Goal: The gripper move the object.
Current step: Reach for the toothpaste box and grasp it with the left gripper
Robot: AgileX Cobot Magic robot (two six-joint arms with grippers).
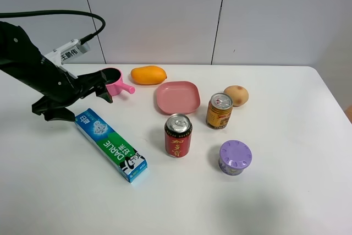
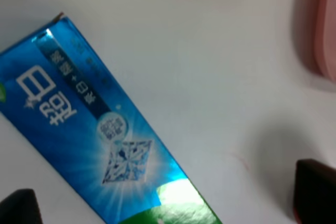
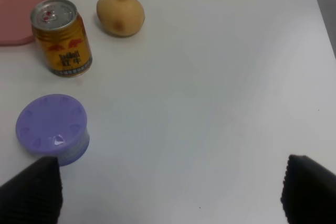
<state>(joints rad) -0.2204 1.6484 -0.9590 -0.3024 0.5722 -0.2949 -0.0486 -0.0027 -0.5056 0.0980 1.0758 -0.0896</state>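
Observation:
The blue-and-green DARLIE toothpaste box [image 1: 110, 144] lies flat and diagonal on the white table at the left. My left gripper [image 1: 89, 108] hovers over the box's far-left end with its black fingers spread open and nothing held. In the left wrist view the box [image 2: 100, 145] lies between the two fingertips of the left gripper [image 2: 167, 198]. My right gripper [image 3: 170, 190] is open and empty over bare table. It does not show in the exterior view.
A pink cup [image 1: 114, 83] stands just behind the left gripper. An orange mango [image 1: 148, 74], a pink plate [image 1: 177, 97], a red can [image 1: 178, 135], a yellow can [image 1: 219, 110], a potato [image 1: 236, 95] and a purple-lidded tub [image 1: 235, 157] stand to the right.

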